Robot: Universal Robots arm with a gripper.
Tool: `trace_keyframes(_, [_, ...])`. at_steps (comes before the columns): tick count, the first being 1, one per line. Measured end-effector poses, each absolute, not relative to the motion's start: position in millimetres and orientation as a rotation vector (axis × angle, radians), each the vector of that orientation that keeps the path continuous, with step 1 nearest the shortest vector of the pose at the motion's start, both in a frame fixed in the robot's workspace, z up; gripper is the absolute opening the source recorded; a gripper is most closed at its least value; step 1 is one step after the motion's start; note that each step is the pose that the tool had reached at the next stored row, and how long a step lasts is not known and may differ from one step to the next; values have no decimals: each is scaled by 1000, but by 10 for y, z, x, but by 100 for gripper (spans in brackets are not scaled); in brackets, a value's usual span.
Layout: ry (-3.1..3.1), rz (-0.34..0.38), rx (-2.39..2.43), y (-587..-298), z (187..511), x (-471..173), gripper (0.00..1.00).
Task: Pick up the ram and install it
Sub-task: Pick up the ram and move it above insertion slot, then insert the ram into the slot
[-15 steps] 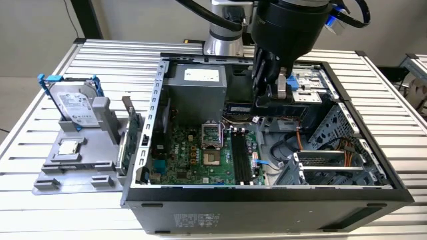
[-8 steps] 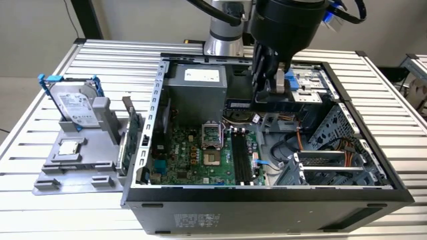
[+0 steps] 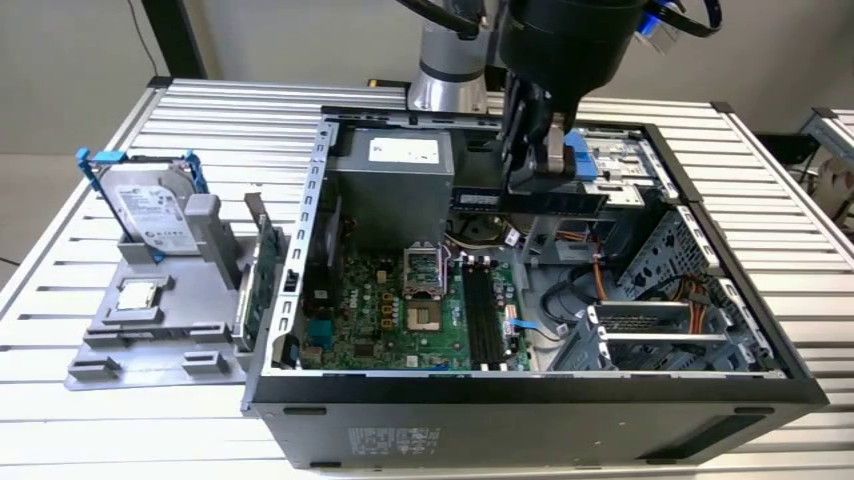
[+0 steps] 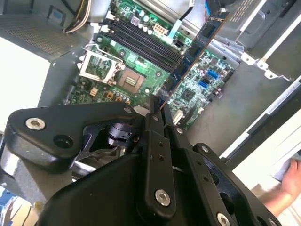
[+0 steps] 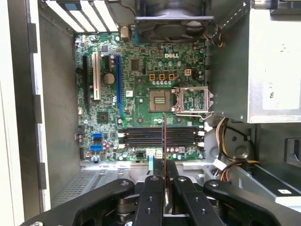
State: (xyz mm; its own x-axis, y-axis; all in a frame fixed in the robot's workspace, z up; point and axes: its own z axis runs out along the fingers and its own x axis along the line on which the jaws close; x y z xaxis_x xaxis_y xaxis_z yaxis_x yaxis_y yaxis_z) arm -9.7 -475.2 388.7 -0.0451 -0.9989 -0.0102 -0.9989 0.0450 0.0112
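Gripper (image 5: 163, 170) clamped on the flat faces of the slim dark circuit-board ram stick (image 5: 163, 136), held edge-on over the green motherboard (image 5: 141, 80) in the open grey computer case (image 3: 534, 395), contact edge presumably left free; stick lies crosswise to the black memory slots (image 5: 141, 136), not seated.

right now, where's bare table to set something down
Bare table between the tray and the near edge, and a strip past the case at the exterior view's right. Crowded inside the case, where the end effector holds the ram.
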Motion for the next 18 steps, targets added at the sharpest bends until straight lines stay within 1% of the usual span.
trace_keyframes(18, [-2276,-23,2167,-4466,3886,-93,0])
